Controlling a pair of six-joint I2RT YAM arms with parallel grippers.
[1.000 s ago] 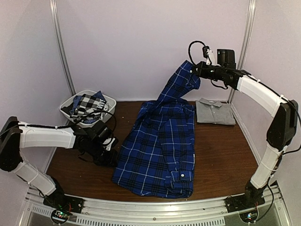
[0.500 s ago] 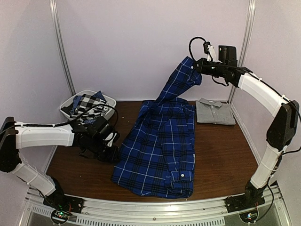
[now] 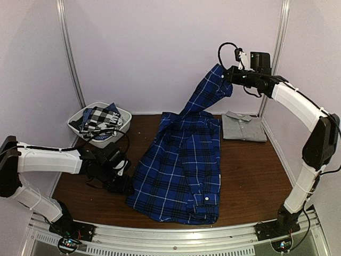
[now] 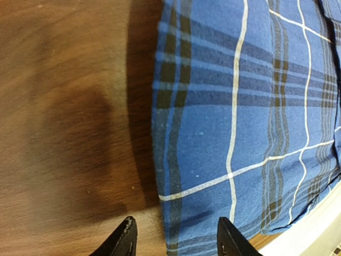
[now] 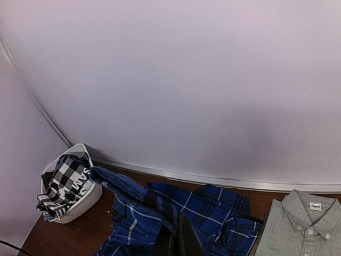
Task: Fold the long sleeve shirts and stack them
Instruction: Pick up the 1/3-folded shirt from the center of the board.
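The royal-blue plaid shirt (image 3: 181, 170) lies spread down the middle of the table. One of its sleeves is lifted high at the back right, and my right gripper (image 3: 228, 74) (image 5: 176, 241) is shut on that sleeve. At the shirt's left hem, low over the table, my left gripper (image 3: 123, 184) (image 4: 176, 237) is open. Its fingertips (image 4: 127, 232) straddle the hem of the blue plaid shirt (image 4: 240, 106) without pinching it. The folded grey shirt (image 3: 244, 128) (image 5: 306, 226) lies at the back right. The black-and-white check shirt (image 3: 98, 118) (image 5: 66, 184) is bundled in the basket.
The white plastic basket (image 3: 126, 114) (image 5: 89, 200) stands at the back left of the wooden table (image 3: 250, 181). Walls with metal posts (image 3: 69, 53) close in the back and sides. A metal rail (image 3: 176, 234) runs along the near edge.
My left gripper has opened, let go of the shirt's left hem and drawn slightly toward the near edge. My right gripper has lifted the sleeve a little higher and to the right.
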